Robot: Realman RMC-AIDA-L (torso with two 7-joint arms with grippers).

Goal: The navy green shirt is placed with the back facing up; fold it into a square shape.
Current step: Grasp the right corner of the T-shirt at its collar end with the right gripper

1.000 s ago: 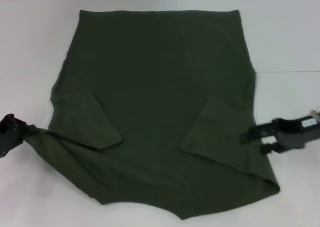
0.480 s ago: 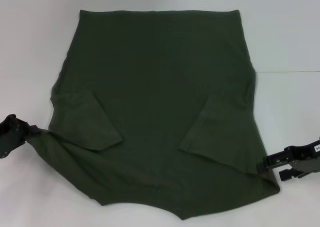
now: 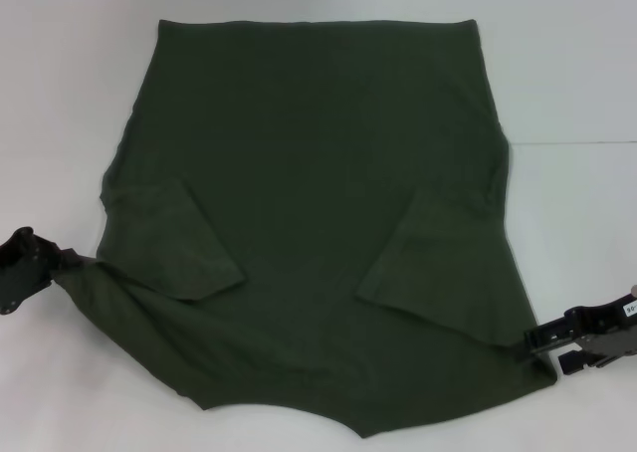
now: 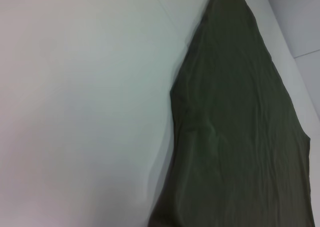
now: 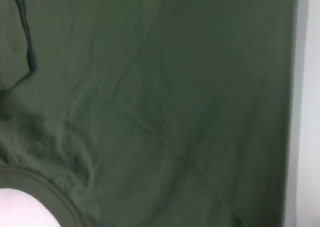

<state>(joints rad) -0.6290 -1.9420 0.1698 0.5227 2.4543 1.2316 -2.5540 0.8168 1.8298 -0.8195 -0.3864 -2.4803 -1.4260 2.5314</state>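
Observation:
The navy green shirt (image 3: pixel 318 193) lies flat on the white table, both sleeves folded inward over its body. My left gripper (image 3: pixel 55 263) sits at the shirt's near left corner, shut on a point of fabric that is drawn out sideways. At the near right corner my right gripper (image 3: pixel 547 352) has its fingers apart, right against the shirt's edge. The left wrist view shows a long stretch of the shirt (image 4: pixel 240 137) beside bare table. In the right wrist view the shirt (image 5: pixel 150 102) fills almost the whole picture, with a curved neckline low in one corner.
The white table (image 3: pixel 577 94) extends around the shirt on all sides, with a faint seam line on the right. The shirt's neckline lies on the near side.
My right gripper has moved along the shirt's right edge toward the near right corner. The left gripper and the shirt have stayed where they were.

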